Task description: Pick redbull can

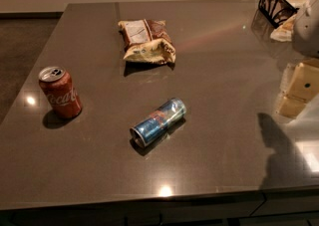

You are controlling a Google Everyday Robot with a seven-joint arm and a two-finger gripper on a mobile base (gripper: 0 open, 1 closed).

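The redbull can point(158, 122) lies on its side near the middle of the dark grey table point(224, 60), its blue and silver panels up and its silver rim end pointing to the front left. My gripper point(300, 86), beige under a white arm, hangs at the right edge of the view, well to the right of the can and a little farther back. It touches nothing that I can see, and its shadow falls on the table in front of it.
A red Coca-Cola can point(60, 92) stands upright at the left. A crumpled chip bag point(147, 41) lies behind the redbull can. A black wire basket point(281, 1) stands at the back right corner. The table's front edge runs along the bottom.
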